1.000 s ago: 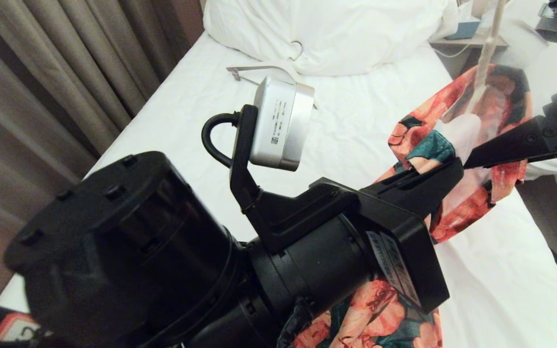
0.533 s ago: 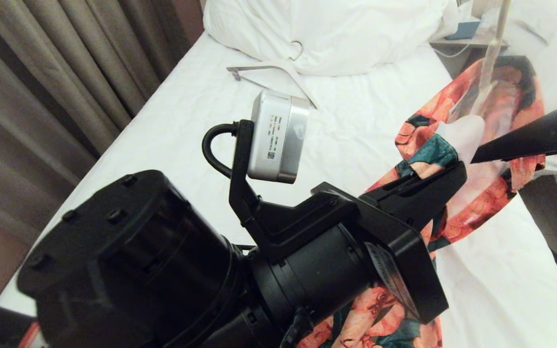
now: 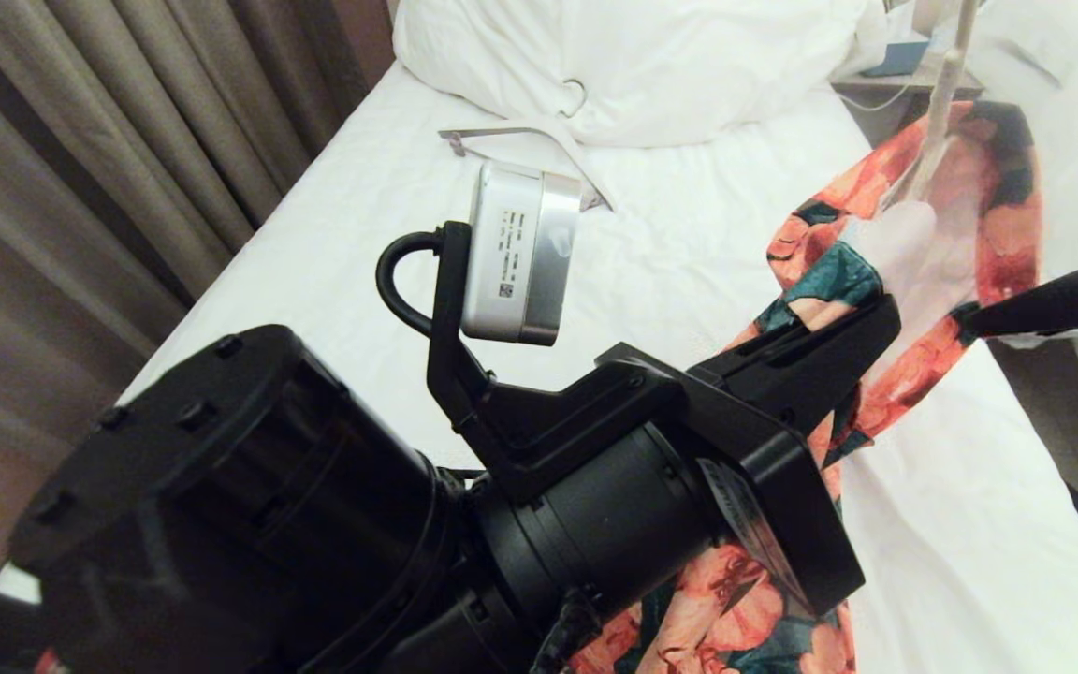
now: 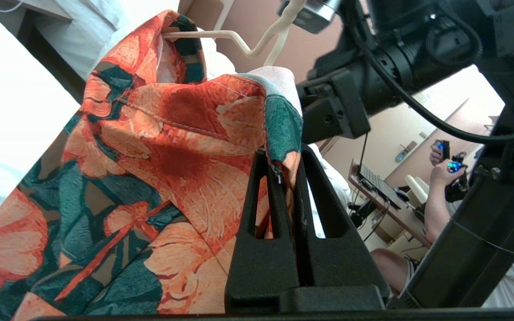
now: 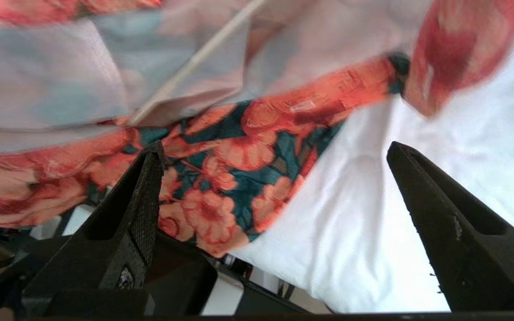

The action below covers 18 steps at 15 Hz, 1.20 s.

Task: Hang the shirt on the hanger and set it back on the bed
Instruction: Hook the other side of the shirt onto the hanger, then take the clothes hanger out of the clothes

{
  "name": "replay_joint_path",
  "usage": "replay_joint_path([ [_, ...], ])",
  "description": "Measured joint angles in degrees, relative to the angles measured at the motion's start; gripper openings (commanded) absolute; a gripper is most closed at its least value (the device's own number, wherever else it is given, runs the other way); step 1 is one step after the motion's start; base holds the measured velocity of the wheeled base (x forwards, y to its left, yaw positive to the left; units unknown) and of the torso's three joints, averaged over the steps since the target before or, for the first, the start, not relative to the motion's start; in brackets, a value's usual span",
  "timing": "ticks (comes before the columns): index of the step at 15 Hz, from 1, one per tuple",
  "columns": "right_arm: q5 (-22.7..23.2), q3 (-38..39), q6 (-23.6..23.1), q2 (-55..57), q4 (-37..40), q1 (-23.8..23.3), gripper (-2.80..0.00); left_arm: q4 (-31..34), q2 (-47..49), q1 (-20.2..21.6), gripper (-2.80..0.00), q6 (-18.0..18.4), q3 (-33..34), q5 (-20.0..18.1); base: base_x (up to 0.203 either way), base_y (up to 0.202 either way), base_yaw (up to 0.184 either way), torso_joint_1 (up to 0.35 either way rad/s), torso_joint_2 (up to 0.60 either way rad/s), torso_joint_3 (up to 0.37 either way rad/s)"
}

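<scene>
The floral shirt (image 3: 923,271) hangs in the air over the right side of the bed (image 3: 689,243). My left gripper (image 3: 862,328) is shut on a hem edge of the shirt (image 4: 172,147), the fabric pinched between the closed left fingers (image 4: 279,196). The thin cream hanger (image 3: 941,103) sticks up out of the shirt's neck, its bent wire (image 4: 239,42) showing above the collar; its top end is out of view. My right gripper (image 5: 275,149) is open and holds nothing, just right of the shirt (image 5: 221,178), with one finger (image 3: 1044,304) in the head view.
A thicker grey-white hanger (image 3: 525,140) lies on the sheet by the pillows (image 3: 633,56). Curtains (image 3: 109,140) run along the bed's left side. A nightstand (image 3: 904,75) stands behind the shirt. A seated person (image 4: 440,187) with hand controllers shows in the left wrist view.
My right gripper has drawn back to the right, out of the shirt's opening. The left gripper keeps its hold and has turned a little; the shirt has swung slightly.
</scene>
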Motion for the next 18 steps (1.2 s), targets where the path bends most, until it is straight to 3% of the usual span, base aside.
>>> replay_joint_path([
  [9, -0.5, -0.1, -0.3, -2.3, -0.5, -0.3, 0.00, 0.0, 0.0, 0.0, -2.80, 0.2, 0.0, 0.0, 0.000, 0.000, 0.000, 0.000, 0.00, 0.000],
  [13, -6.2, 0.3, -5.6, -2.1, -4.1, -3.4, 0.00, 0.0, -0.1, 0.0, -2.80, 0.3, -0.1, 0.0, 0.000, 0.000, 0.000, 0.000, 0.00, 0.000],
  [18, -9.7, 0.7, -11.3, -0.9, -8.5, -4.9, 0.00, 0.0, -0.2, 0.0, -2.80, 0.3, -0.1, 0.0, 0.000, 0.000, 0.000, 0.000, 0.00, 0.000],
])
